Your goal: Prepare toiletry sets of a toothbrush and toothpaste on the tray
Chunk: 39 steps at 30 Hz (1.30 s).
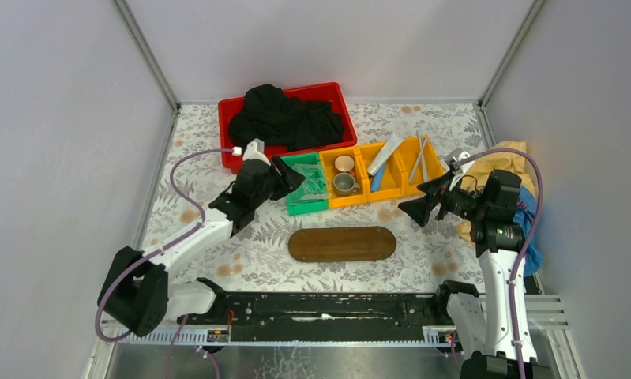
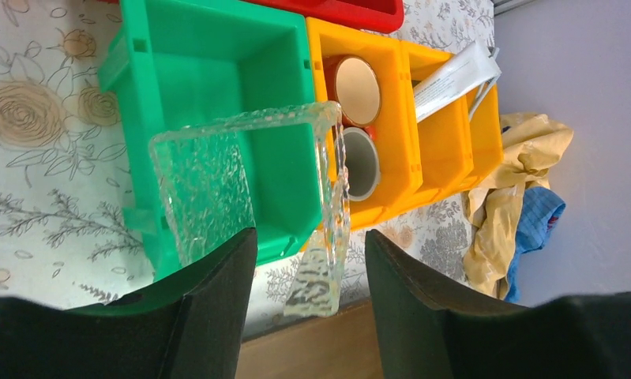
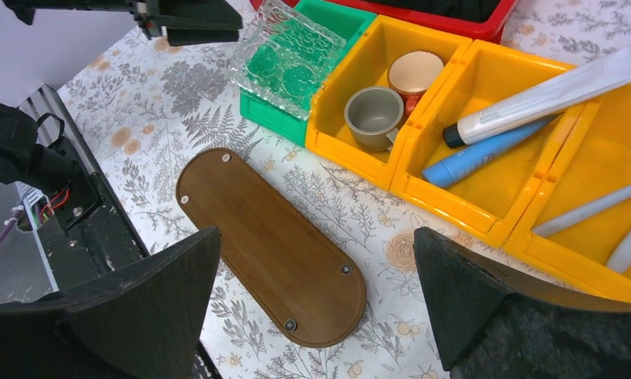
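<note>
While wide open, right gripper (image 3: 316,241) near tray (image 1: 342,243), toothpaste (image 3: 549,95) in yellow bin (image 3: 497,185)

light: bright, even | shadows: soft, faint | wrist-view foreground: slightly blurred

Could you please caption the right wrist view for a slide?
Open right gripper above bare tray; toothpaste and toothbrushes in yellow bins.

Tray (image 3: 272,245): smooth dark-brown wood with a low satin sheen. Clear box (image 2: 209,189): transparent plastic, its surface pebbled and ribbed; green bin (image 2: 217,71) and yellow bins (image 3: 501,189): glossy moulded plastic. Black garment (image 1: 284,118): matt, soft cloth; desk (image 1: 257,260): smooth floral-printed covering.
</note>
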Motion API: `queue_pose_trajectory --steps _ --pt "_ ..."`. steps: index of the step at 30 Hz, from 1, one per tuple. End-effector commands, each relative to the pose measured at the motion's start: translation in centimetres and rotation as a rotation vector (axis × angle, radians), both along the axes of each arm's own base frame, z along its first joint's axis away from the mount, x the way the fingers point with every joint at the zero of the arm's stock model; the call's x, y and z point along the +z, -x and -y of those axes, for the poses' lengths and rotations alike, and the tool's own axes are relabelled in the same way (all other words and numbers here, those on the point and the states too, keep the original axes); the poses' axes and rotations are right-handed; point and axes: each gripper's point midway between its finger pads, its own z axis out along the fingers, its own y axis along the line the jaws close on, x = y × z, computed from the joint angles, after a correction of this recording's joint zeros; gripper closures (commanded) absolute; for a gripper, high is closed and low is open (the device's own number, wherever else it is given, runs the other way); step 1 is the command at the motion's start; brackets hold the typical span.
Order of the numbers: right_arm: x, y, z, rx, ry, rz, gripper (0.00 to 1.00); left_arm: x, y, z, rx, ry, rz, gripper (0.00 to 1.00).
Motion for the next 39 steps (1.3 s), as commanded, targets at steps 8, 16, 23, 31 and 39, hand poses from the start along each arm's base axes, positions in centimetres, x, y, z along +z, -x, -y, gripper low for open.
queue_pose_trajectory --steps 8,16,23,31,39 --pt "0.6 -0.3 0.4 -0.008 0.038 0.07 0.01 0.8 -3.6 3.1 -0.045 0.062 0.073 0.58" --pt "0.1 -0.5 0.6 -0.017 0.049 0.058 0.01 2.0 -2.9 3.9 -0.094 0.112 0.098 1.0" --pt "-0.1 -0.4 0.6 -0.014 0.053 0.056 0.01 8.3 -1.3 2.0 -0.104 0.173 0.252 1.0" --pt "0.0 -0.2 0.5 -0.008 0.053 0.064 0.01 16.1 6.8 3.8 -0.411 0.462 0.377 1.0" --pt "0.2 -0.1 0.5 -0.009 0.059 0.08 0.01 17.1 14.1 4.7 -0.607 0.791 0.357 1.0"
